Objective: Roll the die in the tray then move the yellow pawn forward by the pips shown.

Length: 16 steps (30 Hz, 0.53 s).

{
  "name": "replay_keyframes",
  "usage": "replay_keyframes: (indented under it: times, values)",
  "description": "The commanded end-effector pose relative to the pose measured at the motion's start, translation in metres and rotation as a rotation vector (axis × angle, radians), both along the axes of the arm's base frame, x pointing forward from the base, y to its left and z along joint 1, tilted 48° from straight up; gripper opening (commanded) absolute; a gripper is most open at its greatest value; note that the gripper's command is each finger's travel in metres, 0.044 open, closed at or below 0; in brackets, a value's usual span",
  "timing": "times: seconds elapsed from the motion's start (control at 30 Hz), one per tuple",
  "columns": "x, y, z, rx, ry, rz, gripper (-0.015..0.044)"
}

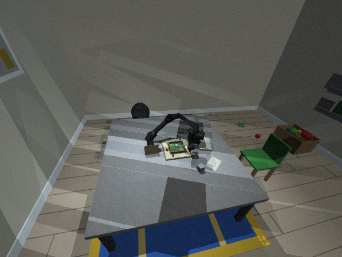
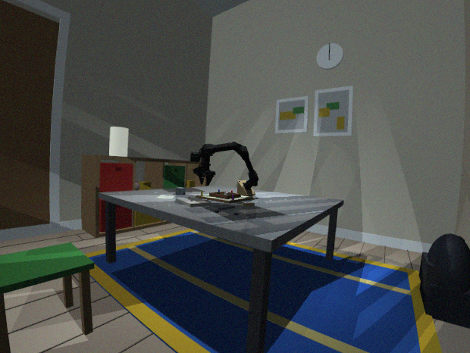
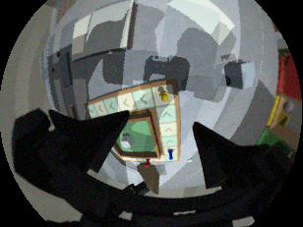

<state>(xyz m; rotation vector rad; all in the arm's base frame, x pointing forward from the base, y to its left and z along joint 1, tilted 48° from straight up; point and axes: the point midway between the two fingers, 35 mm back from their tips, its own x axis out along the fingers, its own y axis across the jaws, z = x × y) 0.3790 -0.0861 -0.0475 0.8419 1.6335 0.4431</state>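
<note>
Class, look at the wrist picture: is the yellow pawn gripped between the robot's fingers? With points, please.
No, the gripper [image 1: 191, 148] [image 2: 205, 181] [image 3: 162, 118] is spread wide, and the yellow pawn [image 3: 164, 95] stands on the board's corner square [image 3: 158, 101].

Below your open claw [image 1: 191, 148] [image 2: 205, 181] [image 3: 162, 118], the yellow pawn [image 1: 191, 153] [image 2: 202, 193] [image 3: 164, 95] stands in open air; the tray's raised walls [image 1: 169, 148] [image 2: 220, 195] [image 3: 154, 133] block low sideways passage.

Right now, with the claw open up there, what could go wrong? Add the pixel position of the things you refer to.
The open gripper [image 1: 191, 146] [image 2: 205, 180] [image 3: 162, 118] might tip the yellow pawn [image 1: 191, 153] [image 2: 202, 193] [image 3: 164, 96] if it comes down crooked, because the pawn is small and stands at a board corner. Wide fingers could also bump the tray's raised rim [image 3: 153, 128], jostling the die [image 1: 176, 145] [image 3: 127, 141] inside and perhaps changing its number.
</note>
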Motion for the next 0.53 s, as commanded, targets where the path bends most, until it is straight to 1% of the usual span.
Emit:
replay_keyframes:
  times: [0.0, 0.13, 0.27, 0.3, 0.5]
  values:
    - [-0.032, -0.012, 0.03, -0.005, -0.037, 0.033, 0.044]
    - [-0.079, -0.016, 0.064, -0.003, -0.09, 0.086, 0.044]
    - [-0.13, -0.01, 0.091, 0.006, -0.144, 0.141, 0.044]
    - [-0.095, -0.019, 0.078, -0.01, -0.125, 0.095, 0.044]
    - [-0.095, -0.019, 0.078, -0.01, -0.125, 0.095, 0.044]
